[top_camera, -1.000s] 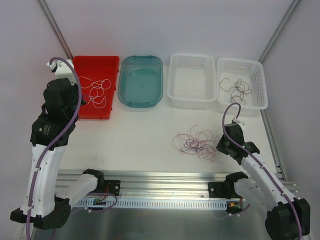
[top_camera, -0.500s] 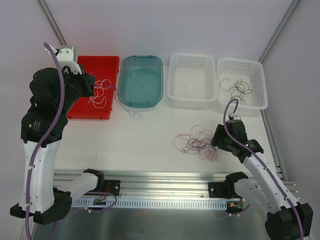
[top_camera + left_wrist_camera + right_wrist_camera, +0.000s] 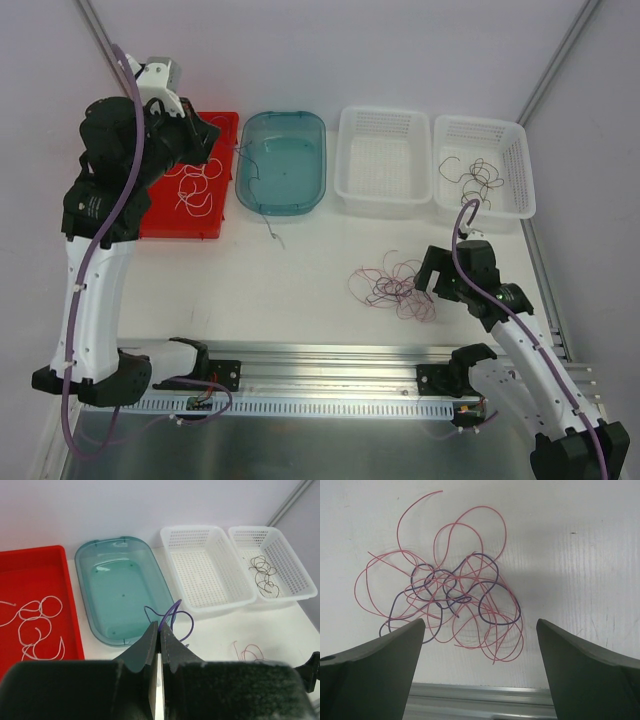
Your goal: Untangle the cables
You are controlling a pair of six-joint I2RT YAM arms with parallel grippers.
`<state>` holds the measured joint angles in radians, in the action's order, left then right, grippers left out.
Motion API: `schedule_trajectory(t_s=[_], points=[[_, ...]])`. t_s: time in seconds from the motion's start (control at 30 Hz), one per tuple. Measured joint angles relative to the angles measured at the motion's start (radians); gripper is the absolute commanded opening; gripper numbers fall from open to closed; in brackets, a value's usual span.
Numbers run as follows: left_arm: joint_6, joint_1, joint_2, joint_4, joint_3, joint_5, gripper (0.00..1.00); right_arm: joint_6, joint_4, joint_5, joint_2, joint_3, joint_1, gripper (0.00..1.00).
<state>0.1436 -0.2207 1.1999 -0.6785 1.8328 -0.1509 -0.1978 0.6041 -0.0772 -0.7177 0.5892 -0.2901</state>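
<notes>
A clump [image 3: 455, 600] of pink and purple cables lies knotted on the desk [image 3: 300, 270], just ahead of the right gripper [image 3: 480, 625], whose jaws are spread wide. The left gripper [image 3: 159, 630], clamped on a purple strand [image 3: 173, 616], hovers by the teal tray [image 3: 282, 115]. White strands [image 3: 195, 185] lie in the red tray [image 3: 215, 122] and dark strands [image 3: 478, 178] in the white basket [image 3: 480, 122], so the sorting looks about half done.

The white table [image 3: 300, 270] carries four containers in a row along its far side, left to right: red tray [image 3: 190, 236], teal tub [image 3: 282, 208], white basket [image 3: 385, 205], second white basket [image 3: 505, 212]. Nearer, right of centre, lies a loose clump of cables [image 3: 395, 287] (pink and purple strands, intertwined), resting flat on the surface.
</notes>
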Motion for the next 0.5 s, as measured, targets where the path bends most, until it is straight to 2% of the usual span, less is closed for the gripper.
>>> schedule_trajectory(t_s=[0.23,0.5], points=[[0.005,0.000,0.058,0.091,-0.001,-0.056,0.00,0.004,-0.001,0.039,-0.004,0.000,0.000,0.97],[-0.004,0.000,0.098,0.155,0.074,-0.027,0.00,0.005,-0.003,0.087,-0.033,0.016,0.000,0.97]])
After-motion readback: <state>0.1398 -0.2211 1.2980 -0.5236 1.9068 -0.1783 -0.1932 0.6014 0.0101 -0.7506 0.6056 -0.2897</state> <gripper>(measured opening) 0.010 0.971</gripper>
